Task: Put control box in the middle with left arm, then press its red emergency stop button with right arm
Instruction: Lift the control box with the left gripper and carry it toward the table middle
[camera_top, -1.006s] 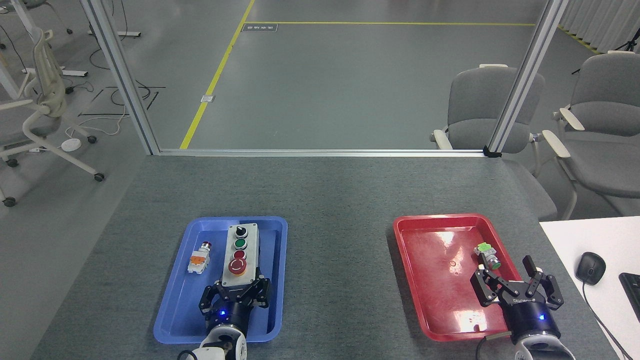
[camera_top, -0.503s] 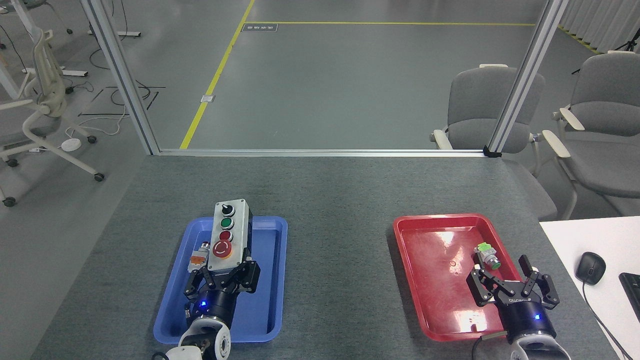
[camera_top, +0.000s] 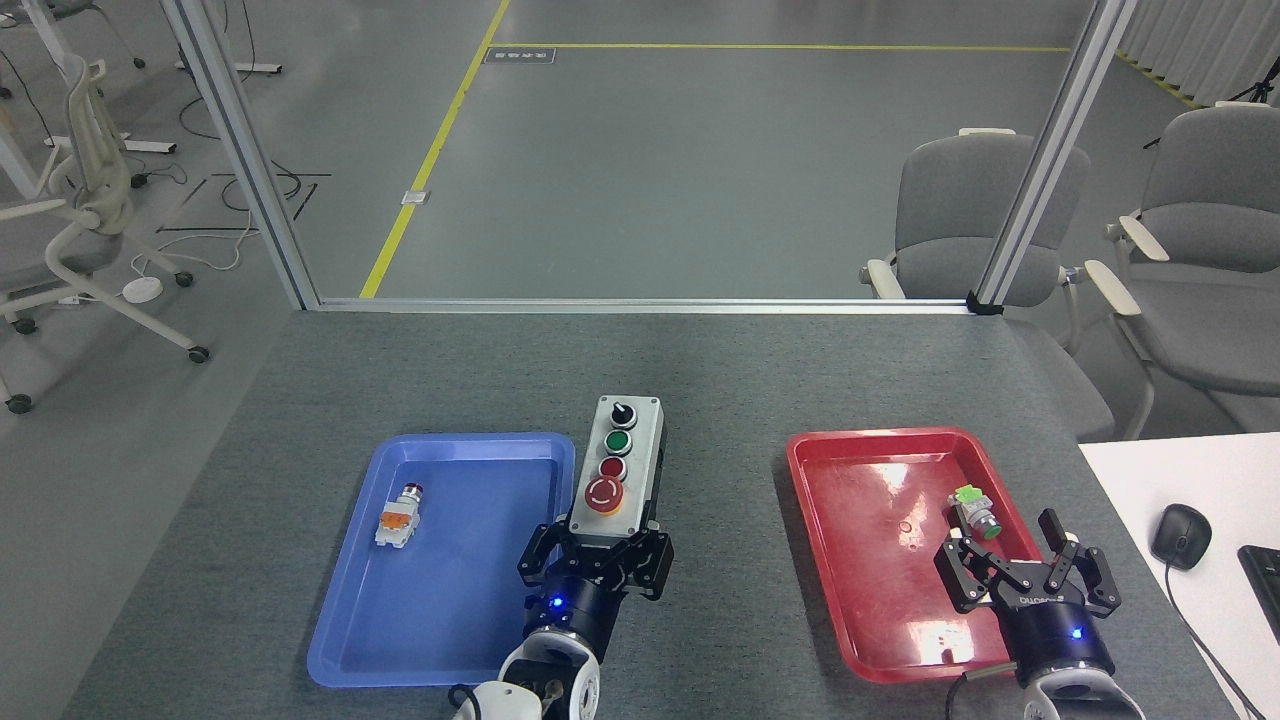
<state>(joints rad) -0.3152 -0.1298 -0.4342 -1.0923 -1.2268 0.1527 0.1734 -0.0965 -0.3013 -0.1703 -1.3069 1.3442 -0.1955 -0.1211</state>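
The light-grey control box (camera_top: 622, 465) hangs above the table, over the right rim of the blue tray (camera_top: 345, 640). My left gripper (camera_top: 597, 555) is shut on its near end. Its face carries a black knob, a green button, a small red button and the big red emergency stop button (camera_top: 604, 493), nearest the gripper. My right gripper (camera_top: 1025, 560) is open over the near right corner of the red tray (camera_top: 850, 560), with nothing between its fingers.
A small loose push-button part (camera_top: 398, 519) lies in the blue tray. A green-topped button part (camera_top: 975, 510) lies in the red tray just beyond my right gripper. Grey table shows between the trays. A white desk with a mouse (camera_top: 1180, 535) stands at right.
My left gripper lifted the control box out of the blue tray and carried it right, to the tray's right rim. The right gripper barely moved.
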